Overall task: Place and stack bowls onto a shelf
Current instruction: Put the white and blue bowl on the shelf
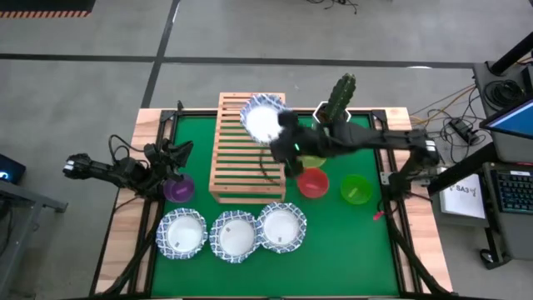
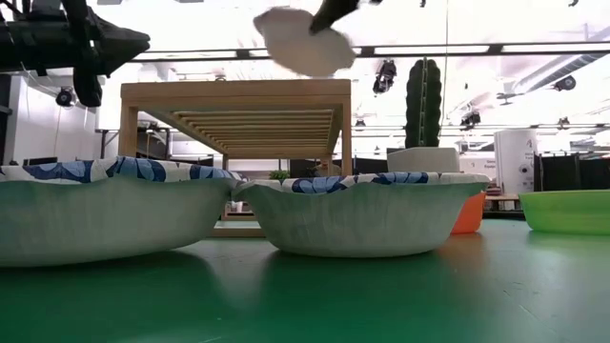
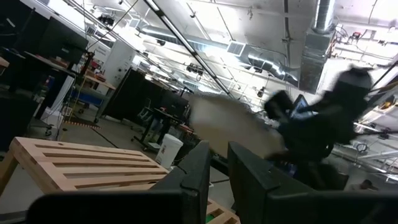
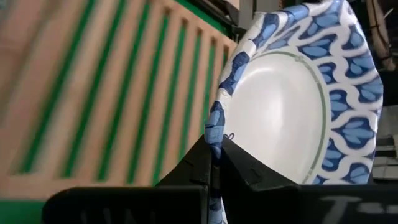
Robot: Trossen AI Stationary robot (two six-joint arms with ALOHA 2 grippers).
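My right gripper is shut on a white bowl with a blue patterned rim. It holds the bowl in the air over the far end of the light wooden slatted shelf. In the low view this bowl hangs tilted above the shelf top. Three more blue-rimmed bowls sit on their bases in a row by the near edge. My left gripper waits at the table's left side above a purple bowl. Its fingers stand a narrow gap apart with nothing between them. My right gripper pinches the bowl's blue rim between its two fingers, one on the inner face and one on the outer. Only this one spot on the rim is held. The bowl is lifted clear of the shelf and tilted, its white inside facing the wrist camera.
A red-orange bowl, a green bowl and a yellow-green bowl half under my right arm stand right of the shelf. A cactus in a white pot stands at the far edge.
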